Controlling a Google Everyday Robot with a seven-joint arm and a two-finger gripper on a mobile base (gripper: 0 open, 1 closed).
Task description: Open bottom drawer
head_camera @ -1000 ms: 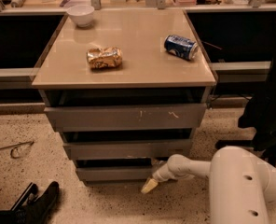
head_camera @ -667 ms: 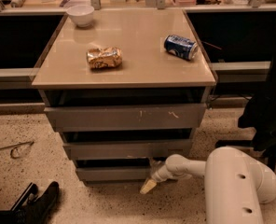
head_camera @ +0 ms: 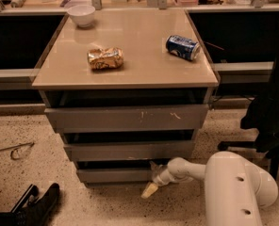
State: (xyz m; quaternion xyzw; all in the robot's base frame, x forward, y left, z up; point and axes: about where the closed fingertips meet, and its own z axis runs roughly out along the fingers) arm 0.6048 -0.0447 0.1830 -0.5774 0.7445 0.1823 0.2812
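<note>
The bottom drawer (head_camera: 113, 175) is the narrowest grey front, lowest in the cabinet, just above the floor, with a dark gap above it. My gripper (head_camera: 151, 181) is low at that front's right end, on a white arm (head_camera: 233, 185) that comes in from the lower right. Its yellowish tip (head_camera: 149, 190) hangs just below the front's lower edge. The mid-sized grey front (head_camera: 129, 150) and the widest front with white scratch marks (head_camera: 127, 118) sit above it.
The cabinet's tan top (head_camera: 144, 65) holds a white bowl (head_camera: 81, 14), a crumpled snack bag (head_camera: 105, 58) and a blue can (head_camera: 183, 47) on its side. A dark chair (head_camera: 271, 107) stands at right. Black objects (head_camera: 33, 206) and a wire (head_camera: 14, 149) lie on the floor at left.
The arm's large white link has shifted slightly left. The gripper stays at the bottom drawer's right end, and the drawer front has not visibly moved.
</note>
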